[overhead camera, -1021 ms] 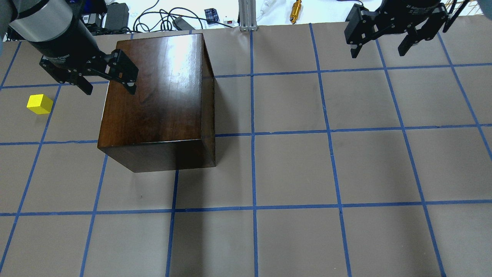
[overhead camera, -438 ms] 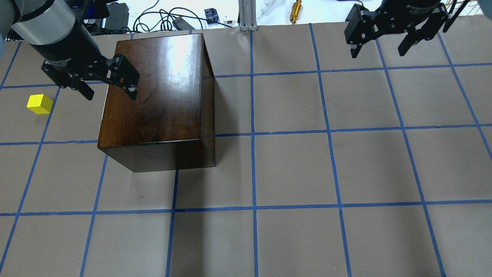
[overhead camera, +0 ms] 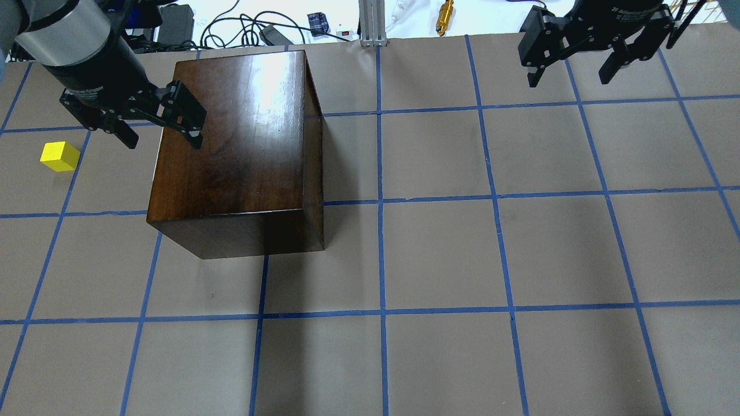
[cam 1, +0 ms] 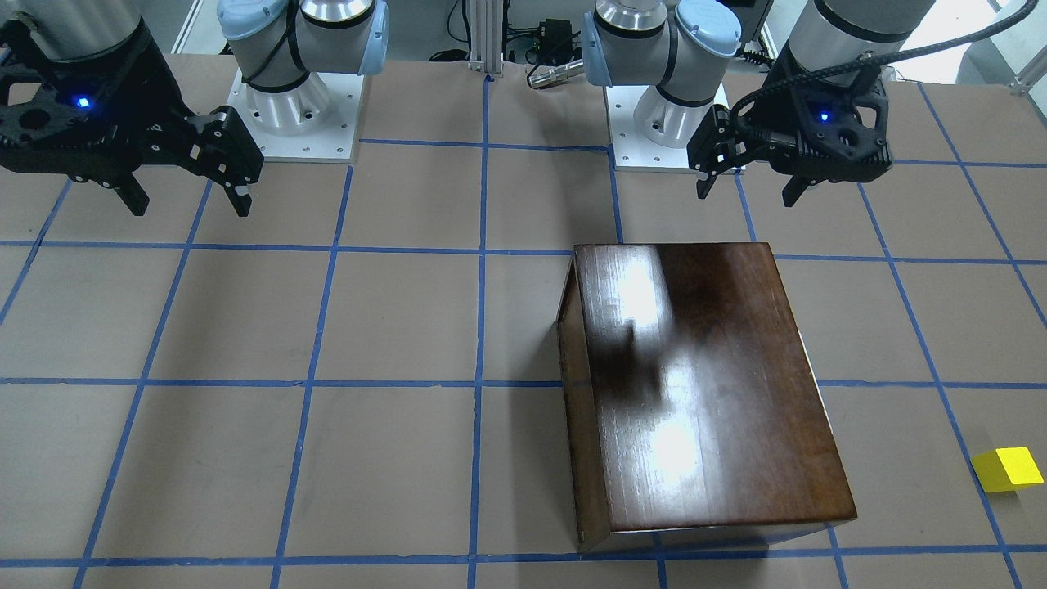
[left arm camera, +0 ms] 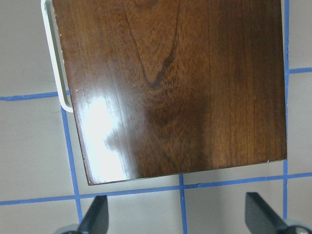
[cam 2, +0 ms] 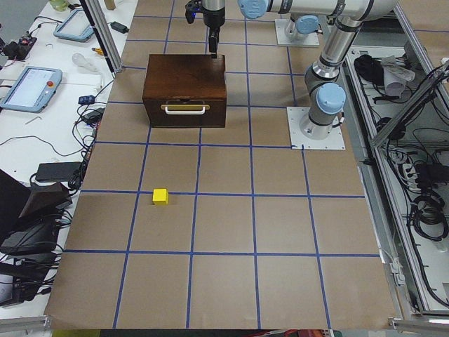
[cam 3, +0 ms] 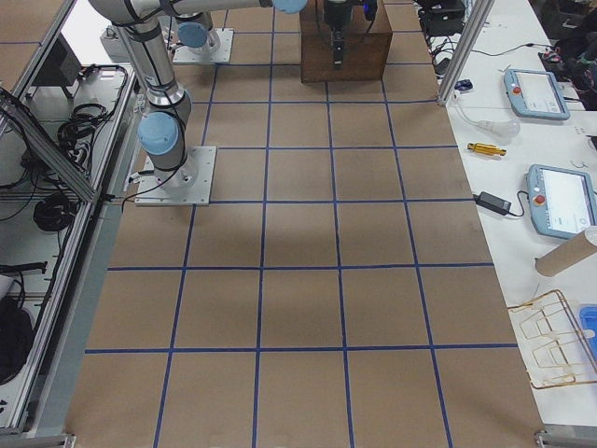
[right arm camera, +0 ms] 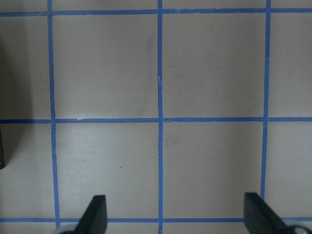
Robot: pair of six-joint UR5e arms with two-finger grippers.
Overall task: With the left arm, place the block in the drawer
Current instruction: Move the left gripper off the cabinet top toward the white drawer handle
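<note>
The yellow block (overhead camera: 59, 156) lies on the table to the left of the dark wooden box (overhead camera: 231, 138); it also shows in the front view (cam 1: 1008, 469) and the left side view (cam 2: 161, 196). The drawer (cam 2: 184, 112) is shut in the box, and its front with a pale handle (cam 2: 185, 108) faces the block. My left gripper (overhead camera: 163, 141) is open and empty, and hovers over the box's back left edge. In the left wrist view, the box top (left arm camera: 170, 87) lies below the spread fingers (left arm camera: 95, 217). My right gripper (overhead camera: 568, 81) is open and empty at the back right.
The table is brown paper with a blue tape grid (overhead camera: 381, 199). Cables and small tools (overhead camera: 445, 14) lie beyond its far edge. The two arm bases (cam 1: 294, 98) stand at the robot's side. The right wrist view holds only bare table (right arm camera: 161, 119).
My left gripper has shifted slightly over the box's left edge and stays open. The block, the box and the right arm have not moved.
</note>
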